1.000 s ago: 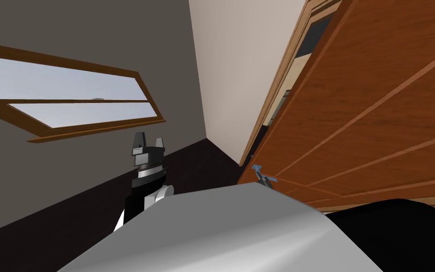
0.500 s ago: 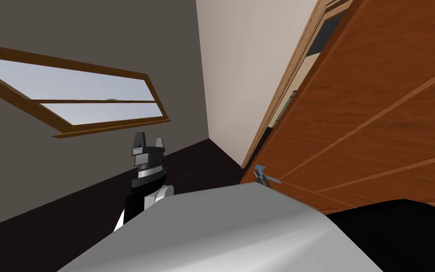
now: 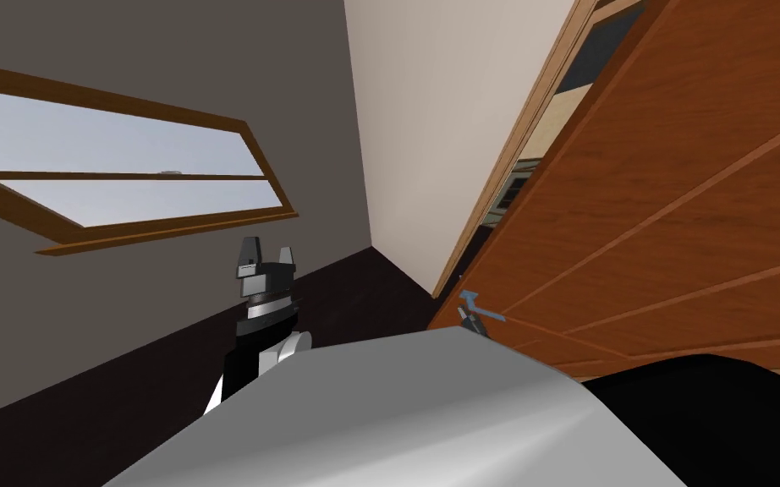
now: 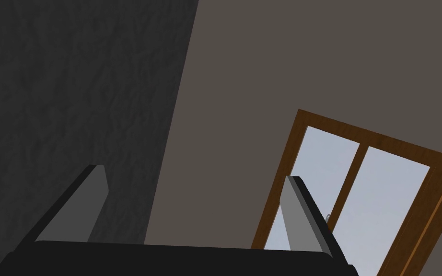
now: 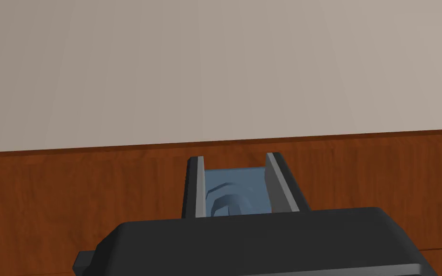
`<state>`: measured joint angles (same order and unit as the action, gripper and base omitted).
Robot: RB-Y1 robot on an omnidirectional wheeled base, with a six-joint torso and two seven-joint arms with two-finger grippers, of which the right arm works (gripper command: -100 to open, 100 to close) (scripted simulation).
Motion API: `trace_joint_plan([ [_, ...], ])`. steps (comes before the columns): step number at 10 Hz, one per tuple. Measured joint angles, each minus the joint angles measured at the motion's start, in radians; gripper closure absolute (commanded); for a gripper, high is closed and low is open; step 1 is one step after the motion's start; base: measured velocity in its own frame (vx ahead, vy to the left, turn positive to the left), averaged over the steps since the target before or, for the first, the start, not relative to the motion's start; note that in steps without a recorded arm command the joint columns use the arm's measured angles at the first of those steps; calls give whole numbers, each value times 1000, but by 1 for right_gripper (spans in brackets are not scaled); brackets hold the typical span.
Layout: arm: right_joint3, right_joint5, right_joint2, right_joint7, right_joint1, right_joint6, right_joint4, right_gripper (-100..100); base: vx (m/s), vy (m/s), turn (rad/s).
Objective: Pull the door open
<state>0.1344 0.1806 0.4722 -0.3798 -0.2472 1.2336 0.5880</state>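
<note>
The brown panelled door (image 3: pixel 676 211) stands at my right, ajar from its frame (image 3: pixel 522 135). I judge it stiff and heavy, free to swing only on its hinges, so a pull should follow that arc. The best hold is the small blue-grey lever handle (image 5: pixel 229 196) by the free edge, hard and likely slippery. The right claw (image 5: pixel 234 167) is open at it. The left claw (image 3: pixel 266 254) hangs ahead at my left, blades apart, empty. One door, one handle, two claws.
</note>
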Motion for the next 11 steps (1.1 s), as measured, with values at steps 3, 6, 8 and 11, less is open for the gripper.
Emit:
trace_joint_plan([
  [3,-51,44,-2,3,-38,-2,2,-100,-8,126,-255],
  [6,-86,75,0,-3,-47,0,-24,-100,-31,111,-258],
  [8,-112,97,1,-2,-69,-7,-23,-100,-25,79,-41],
  [11,-121,99,-1,3,-51,-28,-21,-100,170,-72,51],
])
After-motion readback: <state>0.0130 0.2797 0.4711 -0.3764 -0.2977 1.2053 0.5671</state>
